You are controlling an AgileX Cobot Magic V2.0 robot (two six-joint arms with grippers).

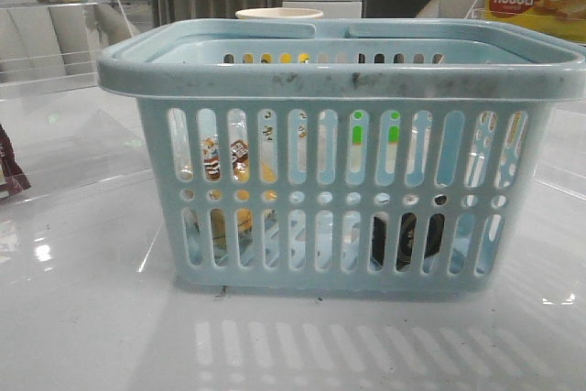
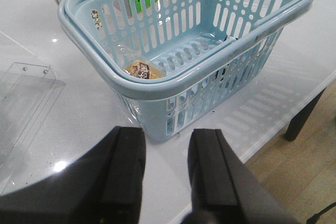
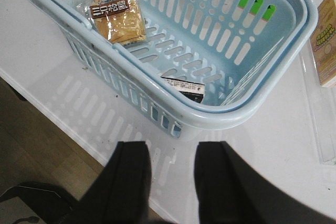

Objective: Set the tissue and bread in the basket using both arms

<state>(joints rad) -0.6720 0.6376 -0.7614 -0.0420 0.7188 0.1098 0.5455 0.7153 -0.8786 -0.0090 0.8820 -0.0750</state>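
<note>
The light blue basket (image 1: 339,75) stands on the white table and fills the middle of the front view. The bread (image 3: 116,18), a golden-brown piece in a clear packet with a brown label, lies on the basket floor at one end; it also shows in the left wrist view (image 2: 143,69) and through the slots (image 1: 229,160). The tissue (image 3: 184,87), a low nearly black pack, lies on the floor at the other end, dark behind the slots (image 1: 405,237). My left gripper (image 2: 167,169) is open and empty outside a basket corner. My right gripper (image 3: 172,179) is open and empty outside another corner.
A yellow "nabati" box (image 1: 536,2) stands at the back right. A white cup (image 1: 279,14) shows behind the basket. Clear plastic holders (image 2: 23,95) lie on the table at the sides. The table edge (image 3: 63,124) and wooden floor are close under both grippers.
</note>
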